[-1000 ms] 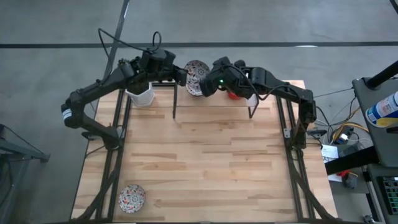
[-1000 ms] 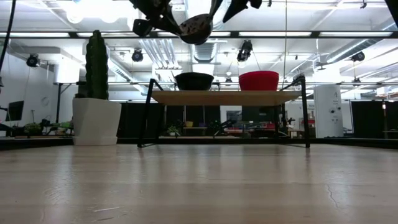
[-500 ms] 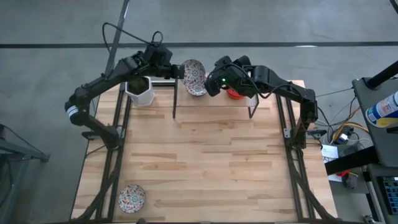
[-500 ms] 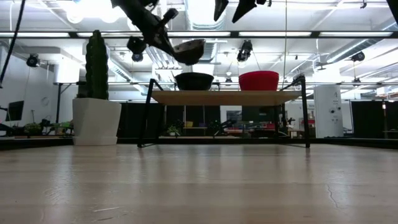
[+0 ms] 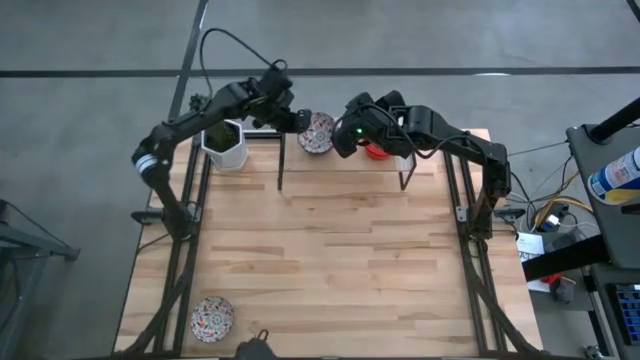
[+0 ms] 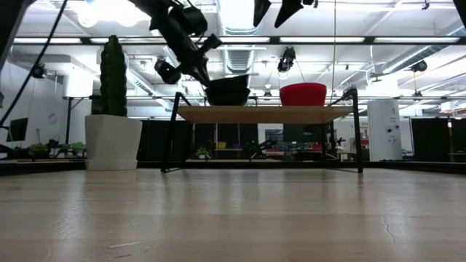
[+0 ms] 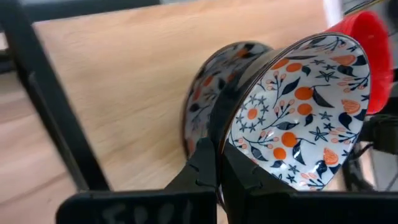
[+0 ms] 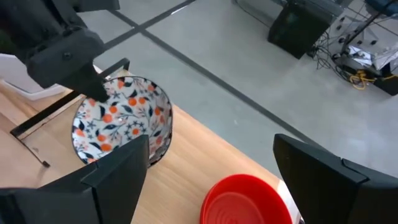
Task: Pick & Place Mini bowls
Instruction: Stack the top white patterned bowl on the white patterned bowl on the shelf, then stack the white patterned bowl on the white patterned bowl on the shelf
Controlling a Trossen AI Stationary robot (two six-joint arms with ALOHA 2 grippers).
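Observation:
My left gripper (image 5: 300, 122) is shut on a floral mini bowl (image 5: 318, 132) over the raised wooden shelf (image 6: 266, 113) at the table's far edge. Under it, a second floral bowl (image 7: 202, 106) stands on the shelf. A red bowl (image 5: 376, 150) stands on the shelf to the right of them. My right gripper (image 5: 347, 128) is open and empty, above the shelf between the floral bowls and the red bowl (image 8: 245, 199). A third floral bowl (image 5: 212, 317) rests on the table at the near left. My left gripper pinches the floral bowl's rim (image 7: 231, 118) on the side toward the table's left, one finger inside the bowl and one outside. The fingers come slanting down from the left. The bowl is tilted, and its base sits in the lower floral bowl; whether they touch I cannot tell.
A white hexagonal pot with a cactus (image 5: 226, 146) stands at the far left, beside the shelf's left legs (image 5: 281, 160). The near part of the wooden table (image 5: 330, 260) lies bare but for the floral bowl at its corner.
My left gripper has gone down with the floral bowl. The bowl has come from high above the shelf down into the floral bowl that stands there, and has turned from steeply tipped toward level. My right gripper has stayed open above the shelf.

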